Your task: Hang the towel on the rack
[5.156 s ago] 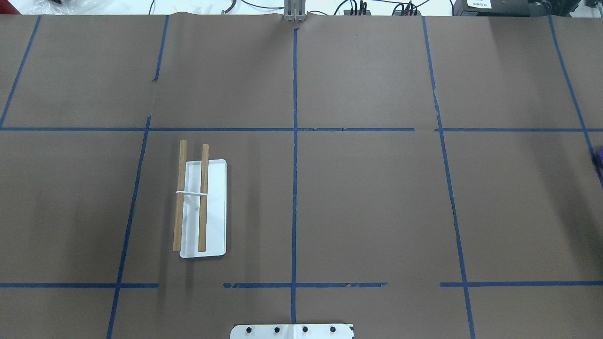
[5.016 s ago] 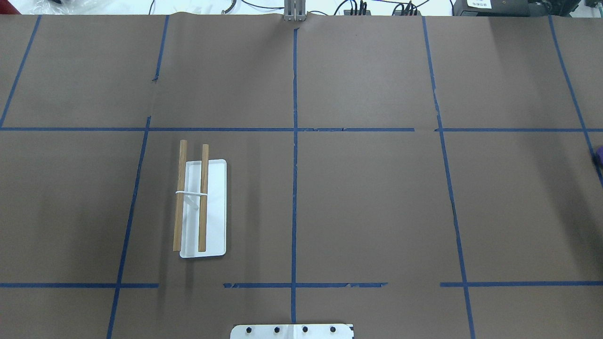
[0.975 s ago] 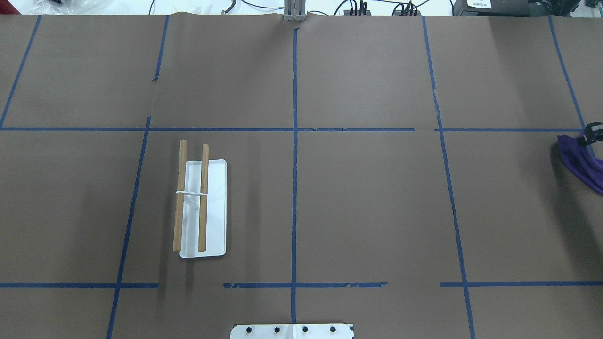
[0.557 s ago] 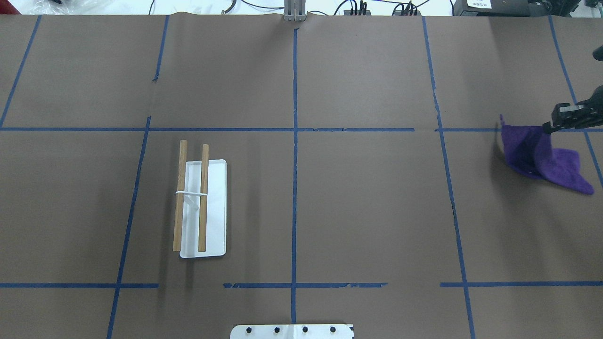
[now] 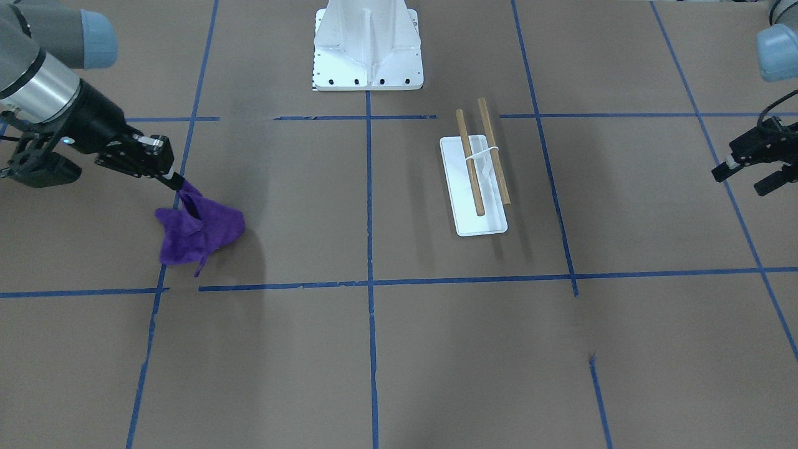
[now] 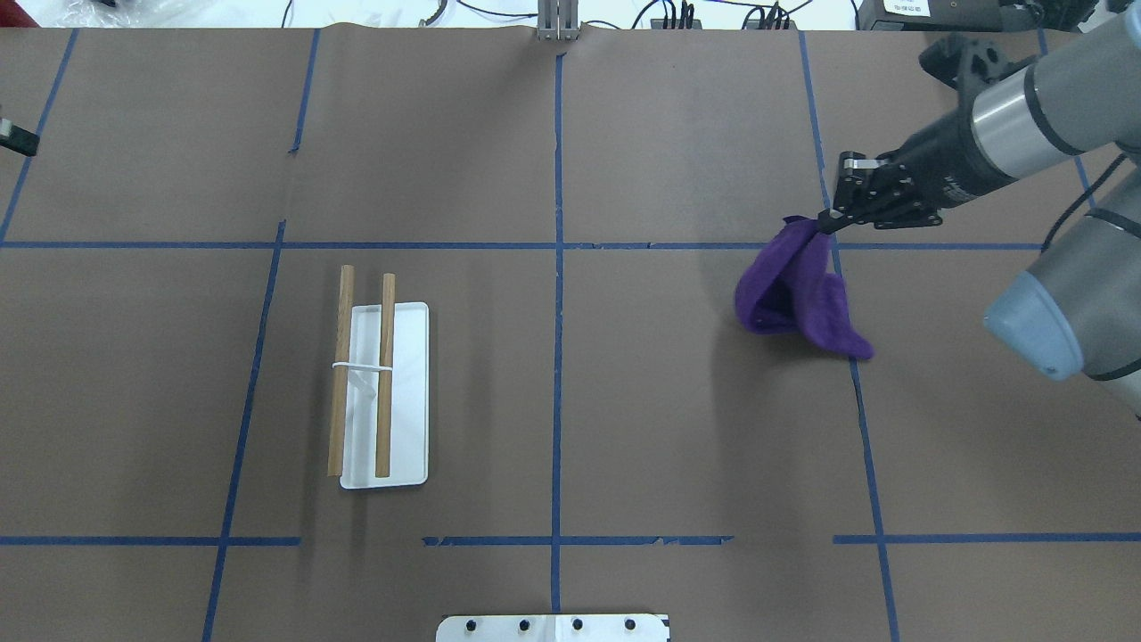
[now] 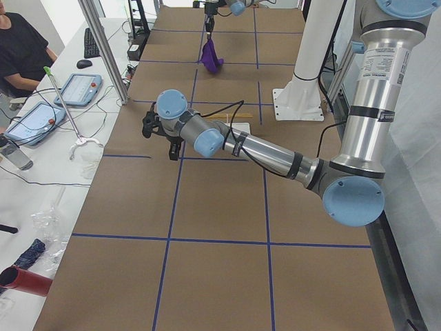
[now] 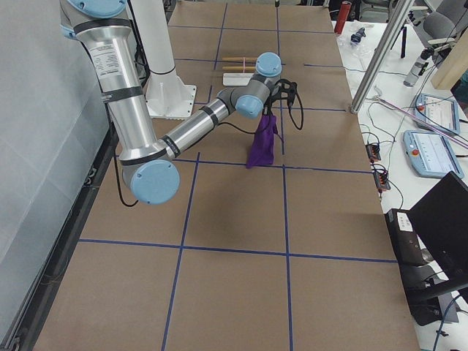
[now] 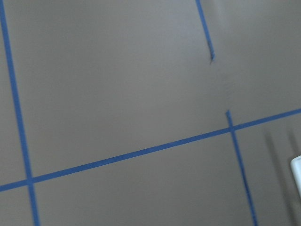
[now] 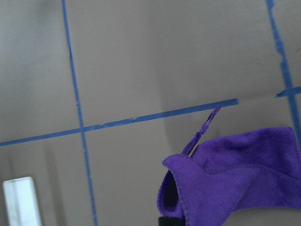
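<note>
Towel (image 6: 793,294) pinched by right fingers (image 6: 831,215), well apart from rack (image 6: 386,419).

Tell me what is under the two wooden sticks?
A flat white tray lies under the wooden sticks, on the brown table. A thin white bracket joins them. The tray strips right below the sticks are covered.

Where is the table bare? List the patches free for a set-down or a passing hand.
Free: the wide middle between the rack and the held purple towel; the far row beyond the rack; the near strip either side of the white pedestal. Crowded: around the towel, where the right arm's jaws pinch it, and over the rack's dowels.
</note>
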